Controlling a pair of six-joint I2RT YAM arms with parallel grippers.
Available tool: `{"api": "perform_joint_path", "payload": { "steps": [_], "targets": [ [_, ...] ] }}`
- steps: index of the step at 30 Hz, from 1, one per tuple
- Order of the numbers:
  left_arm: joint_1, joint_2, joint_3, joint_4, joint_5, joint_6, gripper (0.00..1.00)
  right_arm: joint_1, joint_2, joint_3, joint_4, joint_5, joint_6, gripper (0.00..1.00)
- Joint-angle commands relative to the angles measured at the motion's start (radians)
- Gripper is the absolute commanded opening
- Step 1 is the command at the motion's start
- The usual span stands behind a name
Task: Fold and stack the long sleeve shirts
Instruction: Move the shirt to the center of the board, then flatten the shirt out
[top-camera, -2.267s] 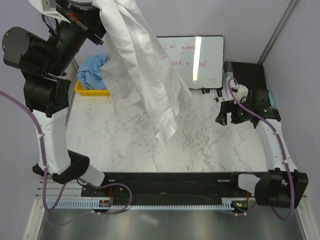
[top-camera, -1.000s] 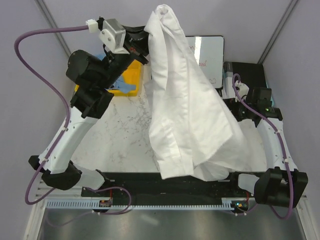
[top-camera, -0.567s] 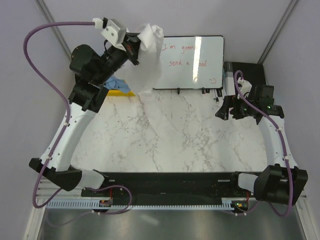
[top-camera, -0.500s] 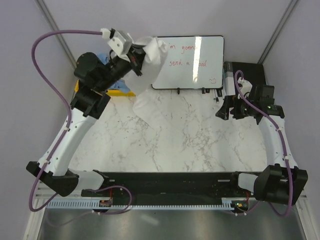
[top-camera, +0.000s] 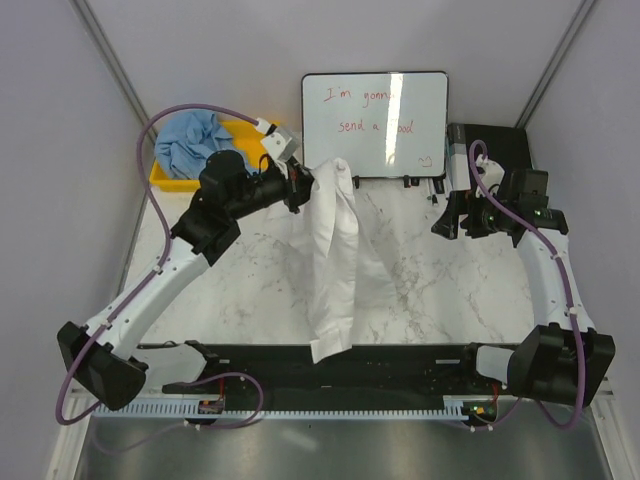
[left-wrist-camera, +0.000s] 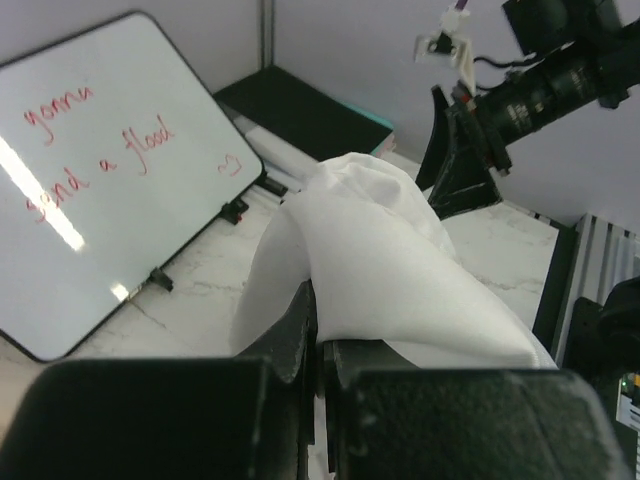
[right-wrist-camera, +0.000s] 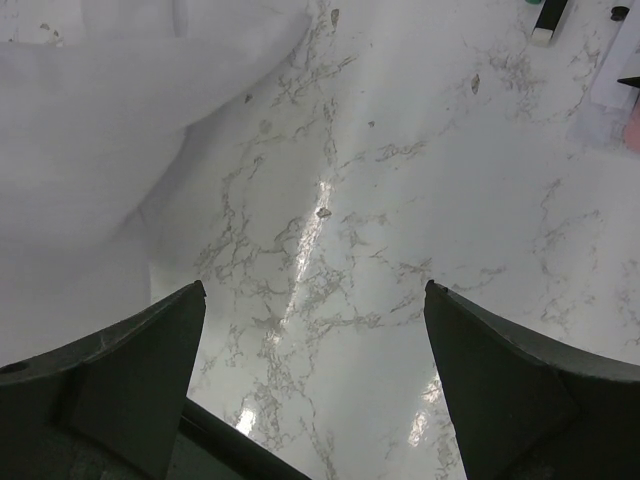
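The left gripper (top-camera: 300, 186) is clamped on the white shirt (top-camera: 335, 262), which drapes from it toward the near edge, hiding its fingertips. Behind it the blue shirt (top-camera: 188, 146) sits in the yellow bin (top-camera: 243, 128). The right gripper (top-camera: 443, 216) gapes wide, empty, the white shirt to its left

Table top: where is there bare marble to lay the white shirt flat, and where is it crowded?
Widest free patch: marble between the white shirt and the right arm. A narrower one: between the shirt and the left arm. Crowded: the far edge, with yellow bin, blue shirt and whiteboard.
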Motion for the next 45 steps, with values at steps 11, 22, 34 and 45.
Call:
{"api": "perform_joint_path", "payload": {
  "steps": [11,22,34,45],
  "targets": [
    [0.305,-0.071,-0.283,-0.366,-0.004,0.33,0.99,-0.003,0.009,0.053,-0.073,-0.052,-0.11,0.98],
    [0.708,-0.062,-0.437,-0.374,0.351,0.034,0.91,0.5,0.203,0.299,0.019,0.15,-0.072,0.98],
    [0.807,-0.151,-0.517,-0.315,0.321,-0.081,0.98,0.946,0.619,0.709,-0.116,0.325,-0.08,0.98],
    [0.767,-0.073,-0.505,-0.203,0.407,-0.008,0.78,0.922,0.523,0.714,-0.252,0.421,-0.17,0.16]
  ]
}}
